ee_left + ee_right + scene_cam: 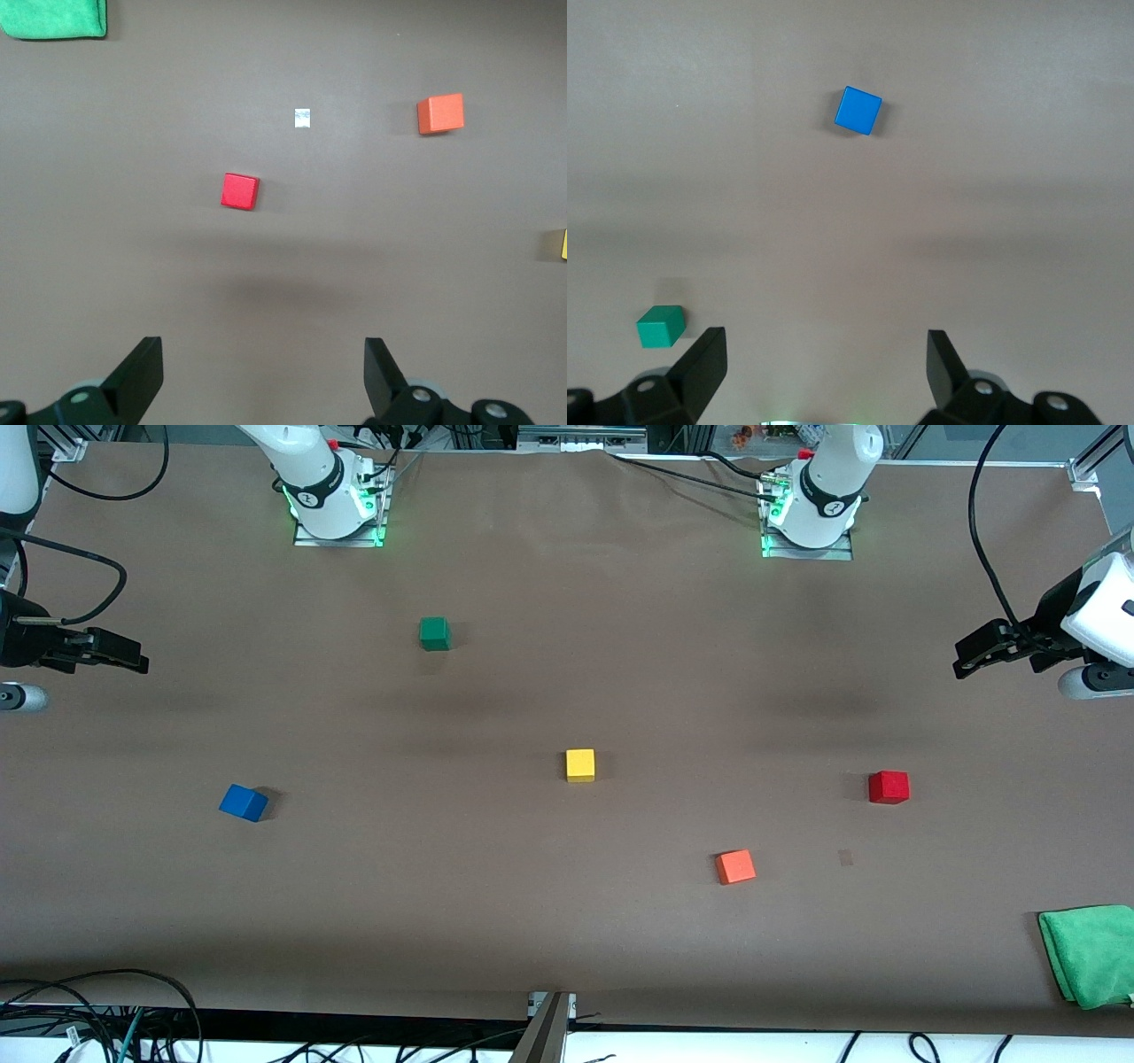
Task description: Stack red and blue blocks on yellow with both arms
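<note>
Brown paper covers the big table [532, 921], and five little cubes sit on it, all apart from each other. Both arms wait up in the air at the two ends of the table, each reaching in from the side with its hand pointing down.

The left gripper [961, 664] hangs over the table edge at the left arm's end. Its two black fingers [142, 376] are spread wide with nothing between them. The red block [889, 786] sits on the table at that same end. In the left wrist view the red block [240, 190] lies flat and apart from the other things.

The right gripper [142, 662] hangs over the right arm's end. Its fingers [704, 367] are spread wide too, and they hold nothing. The blue block [244, 802] sits at that end, turned a bit crooked.

The yellow block [580, 765] sits in the middle of the table, between the blue and red ones. An orange cube [735, 866] is nearer the front camera than the yellow block. A green cube [434, 633] sits farther back, toward the right arm's base. A folded green cloth [1090, 955] lies at the corner by the left arm's end.
</note>
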